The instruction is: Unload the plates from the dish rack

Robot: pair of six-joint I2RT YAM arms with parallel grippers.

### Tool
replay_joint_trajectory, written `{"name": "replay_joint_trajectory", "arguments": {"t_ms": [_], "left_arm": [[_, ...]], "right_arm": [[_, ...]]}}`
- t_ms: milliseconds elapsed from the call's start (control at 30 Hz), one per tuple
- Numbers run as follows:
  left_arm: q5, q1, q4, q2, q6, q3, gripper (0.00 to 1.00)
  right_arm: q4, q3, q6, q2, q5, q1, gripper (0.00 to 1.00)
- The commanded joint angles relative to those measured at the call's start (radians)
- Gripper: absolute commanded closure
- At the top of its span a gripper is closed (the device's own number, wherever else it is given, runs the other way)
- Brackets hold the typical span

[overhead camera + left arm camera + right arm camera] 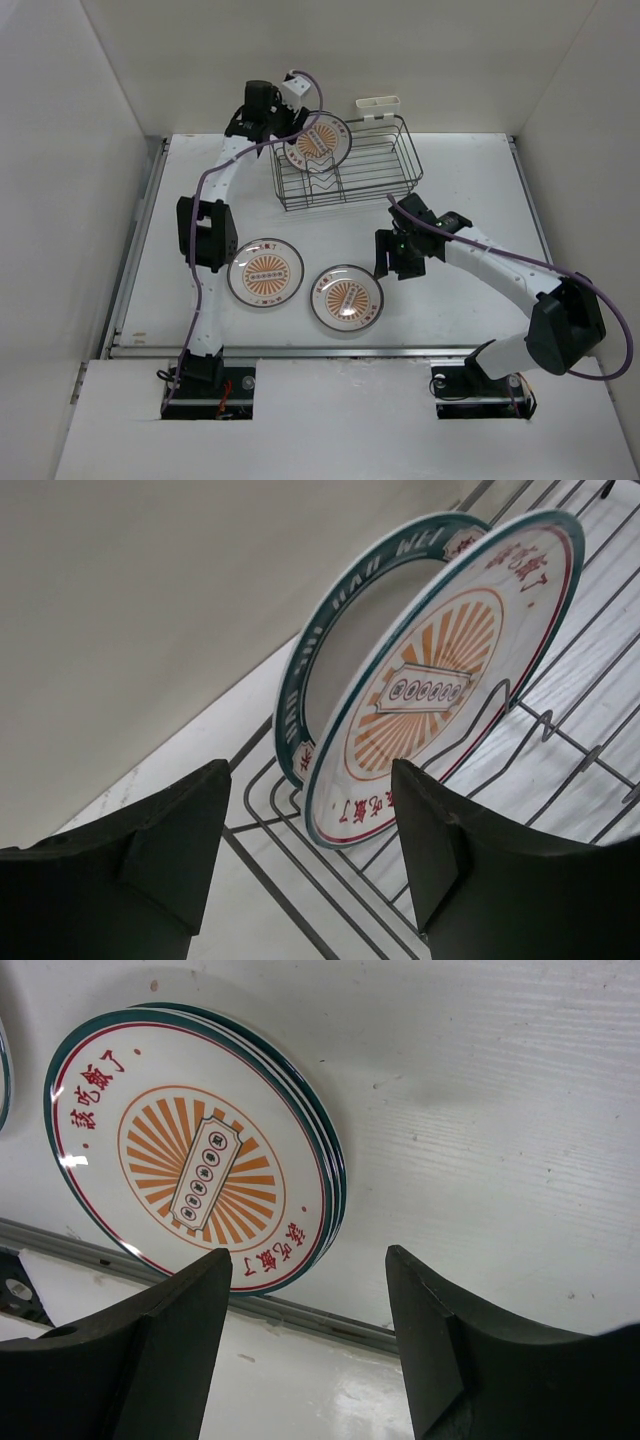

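White tabletop (480, 200) carries the dish rack (400, 190), where two stand upright: a sunburst plate (440, 680) and a teal-banded plate (300, 700) behind. We count two unloaded plates (265, 272) (347, 297) nearer, one possibly stacked. Both the left gripper (308, 810) and the right gripper (310, 1270) gape, empty.

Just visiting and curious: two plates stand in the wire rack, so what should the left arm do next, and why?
Probably ease the left gripper onto the rim of the sunburst plate and close. Its open jaws line up with that plate, which leans in the dish rack in front of the teal-banded plate.
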Motion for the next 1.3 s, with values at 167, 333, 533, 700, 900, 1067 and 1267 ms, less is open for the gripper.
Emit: {"name": "replay_joint_trajectory", "arguments": {"t_ms": [167,333,533,700,900,1067,1267], "left_arm": [[-0.003,-0.005,-0.03,0.049,0.01,0.068,0.53],[-0.022,-0.005,0.008,0.034,-0.021,0.034,0.89],[-0.051,-0.005,0.082,-0.076,-0.021,-0.066,1.0],[0.0,-0.005,0.082,-0.153,-0.062,-0.1,1.0],[0.063,0.004,0.031,-0.225,-0.177,-0.087,1.0],[0.086,0.004,-0.001,-0.28,-0.264,-0.078,1.0],[0.179,0.05,-0.053,-0.336,-0.363,-0.096,1.0]], "right_arm": [[-0.011,0.041,-0.008,-0.007,-0.005,0.006,0.31],[-0.011,0.032,-0.008,-0.007,-0.005,0.006,0.31],[-0.011,0.032,-0.008,-0.007,-0.005,0.006,0.31],[-0.011,0.032,-0.008,-0.016,-0.005,0.006,0.31],[-0.011,0.012,0.011,-0.063,-0.005,0.016,0.31],[-0.011,0.003,0.03,-0.1,-0.005,0.025,0.31],[-0.002,-0.006,0.039,-0.14,0.005,0.025,0.31]]}}
